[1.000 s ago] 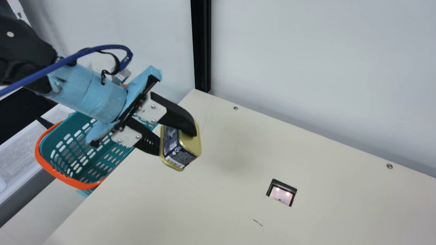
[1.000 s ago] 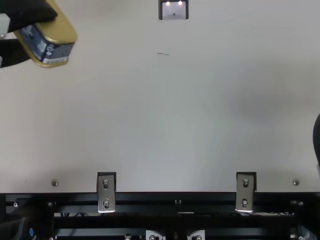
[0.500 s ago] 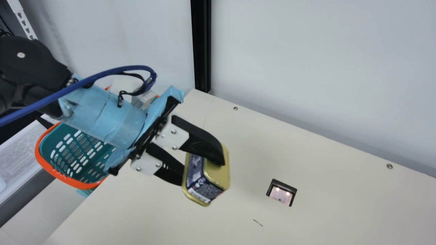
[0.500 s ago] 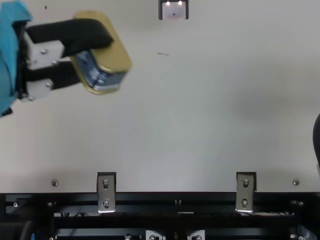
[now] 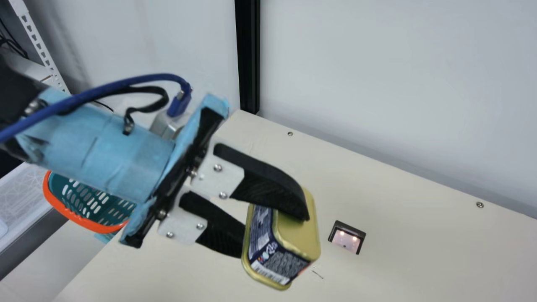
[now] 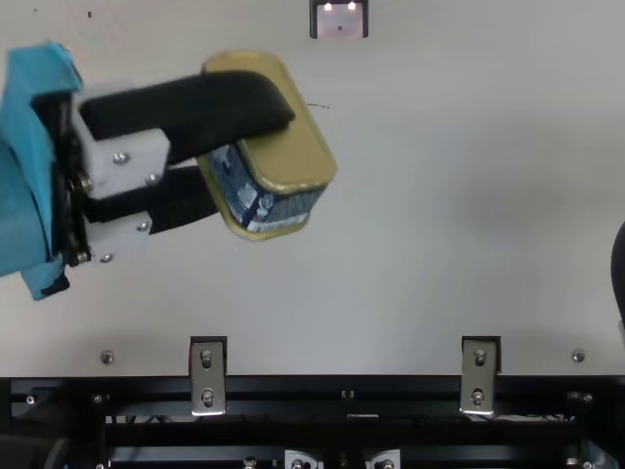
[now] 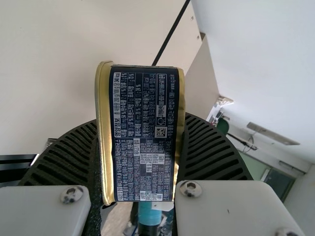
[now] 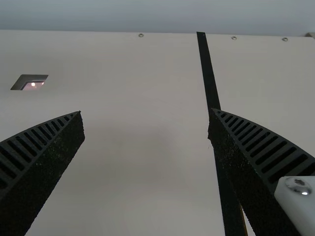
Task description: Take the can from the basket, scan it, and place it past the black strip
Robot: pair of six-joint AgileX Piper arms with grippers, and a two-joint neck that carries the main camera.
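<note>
My left gripper [image 5: 275, 235] is shut on the gold and dark blue can [image 5: 295, 235], held tilted above the table, left of the lit scanner window [image 5: 346, 238] in the main view. In the left wrist view, the can's printed side [image 7: 145, 132] faces the camera, between the fingers of the left gripper [image 7: 141, 122]. A black part of my right gripper [image 6: 620, 269] shows at the top view's right edge. The right wrist view has the right gripper [image 8: 146, 118] open, nothing between its fingers, and the black strip [image 8: 208, 73] running behind one fingertip.
The green basket with an orange rim [image 5: 75, 218] stands beyond the table's left edge, partly behind the left arm. A wall runs along the table's far side, with a black post [image 5: 248, 58] at the corner. Metal brackets [image 6: 207, 376] line the near edge.
My left gripper has carried the can away from the basket, rightward and toward the table's near side, and it now looks larger in the main view. The black part at the top view's right edge has stayed put.
</note>
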